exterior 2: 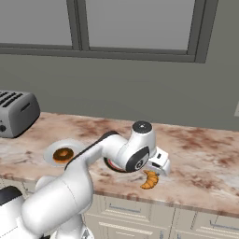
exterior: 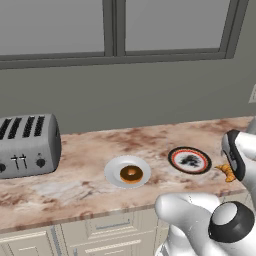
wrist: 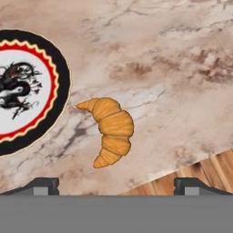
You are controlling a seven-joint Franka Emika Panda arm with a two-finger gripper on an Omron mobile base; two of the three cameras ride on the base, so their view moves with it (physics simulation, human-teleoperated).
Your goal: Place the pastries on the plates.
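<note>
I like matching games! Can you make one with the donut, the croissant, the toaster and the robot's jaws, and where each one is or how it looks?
Things:
1. donut
2. croissant
3. toaster
4. jaws

Places or states:
A. bare on the counter beside the black-and-red plate
B. at the counter's left end
C. wide open above a pastry
D. on the white plate

Pairs: 1-D, 2-A, 3-B, 4-C
</note>
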